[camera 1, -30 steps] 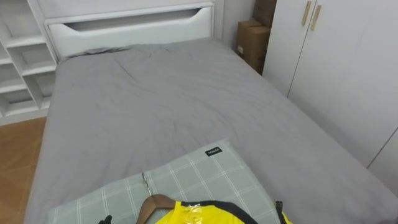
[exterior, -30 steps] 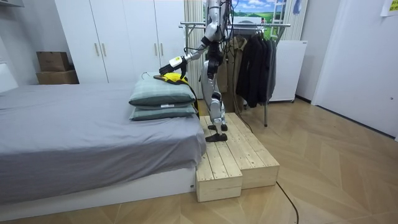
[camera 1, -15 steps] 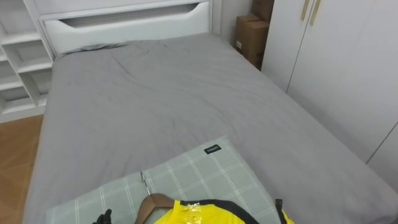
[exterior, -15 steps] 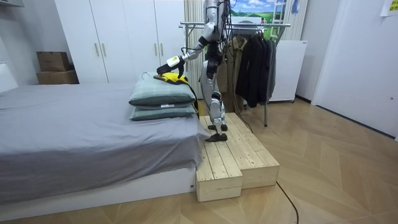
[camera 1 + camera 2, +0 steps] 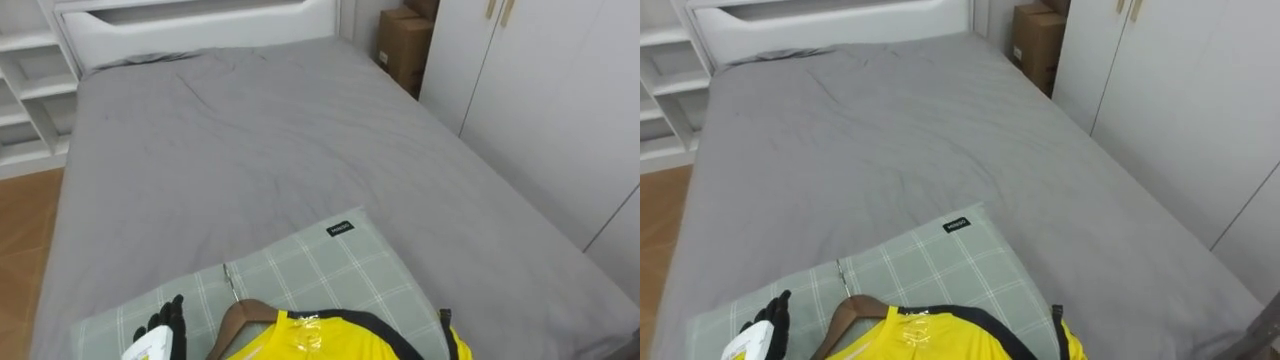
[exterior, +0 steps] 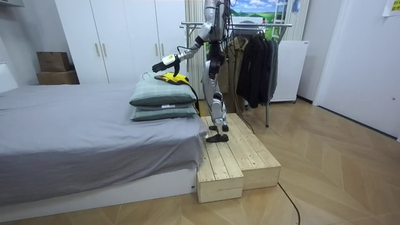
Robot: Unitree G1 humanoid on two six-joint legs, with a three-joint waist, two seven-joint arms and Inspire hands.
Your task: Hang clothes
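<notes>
**Yellow shirt on its hanger lies on the checked pillow; left robot hand is above it with fingers straight**

We see the yellow shirt (image 5: pixel 320 342) at the near end of the bed (image 5: pixel 250 140). It is smooth and bright, with a dark band along the shoulder. It is threaded on a curved brown wooden hanger (image 5: pixel 238 318), whose thin metal hook (image 5: pixel 230 285) points toward the headboard (image 5: pixel 200 20). Shirt and hanger rest on a soft pale-green pillow (image 5: pixel 330 265) crossed by a light checked grid, with a small dark label at its far corner. In the room view this pillow sits on top of a second one (image 6: pixel 164 112).

The left robot hand (image 5: pixel 160 330) shows at the lower left, just beside the hanger's shoulder. Its back is white and its dark fingers (image 5: pixel 172 308) are straight and close together, curled round nothing. In the room view it is held out over the pillows, clear of them.

The bed's grey sheet is matte and lightly creased. Beside it are flat white wardrobe doors (image 5: pixel 540 100) with slim wooden handles, a brown cardboard box (image 5: pixel 400 45) and white open shelves (image 5: pixel 25 90).

The robot stands upright on a slatted platform (image 6: pixel 228 162) of pale wood at the bed's end. Behind it is a metal clothes rack (image 6: pixel 250 26) hung with dark coats (image 6: pixel 253 62).
</notes>
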